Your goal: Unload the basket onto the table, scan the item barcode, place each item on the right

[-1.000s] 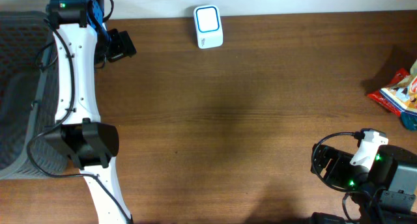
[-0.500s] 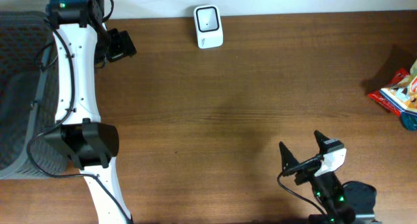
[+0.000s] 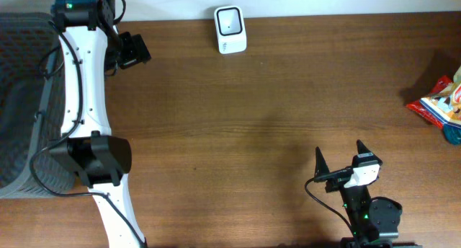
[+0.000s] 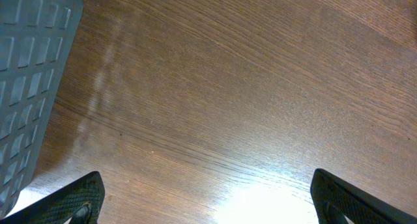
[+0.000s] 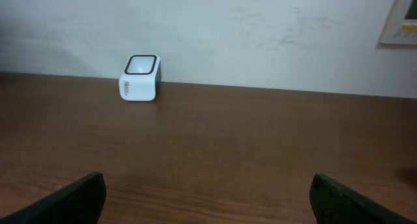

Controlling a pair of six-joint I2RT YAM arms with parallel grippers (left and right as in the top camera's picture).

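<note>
The white barcode scanner [image 3: 230, 29] with a dark window stands at the table's far edge; in the right wrist view the scanner [image 5: 140, 77] sits far ahead on the left, against the wall. A colourful snack packet [image 3: 441, 104], the item, lies at the right edge, partly cut off. My right gripper [image 3: 340, 158] is at the near edge, open and empty, pointing toward the far side, well apart from both; in its own view the right gripper [image 5: 212, 201] holds nothing. My left gripper [image 3: 133, 50] hovers open at the far left beside the basket, and the left gripper [image 4: 207, 204] shows only bare wood between its fingers.
A grey mesh basket [image 3: 21, 96] fills the left edge, and its corner [image 4: 32, 55] shows in the left wrist view. The left arm [image 3: 83, 118] stretches along the table's left side. A pale wall [image 5: 260, 35] backs the wooden table [image 3: 252, 118].
The right arm has unfolded from its tucked pose at the bottom right; its open gripper swung out and now points at the far side. The left arm has not moved.
</note>
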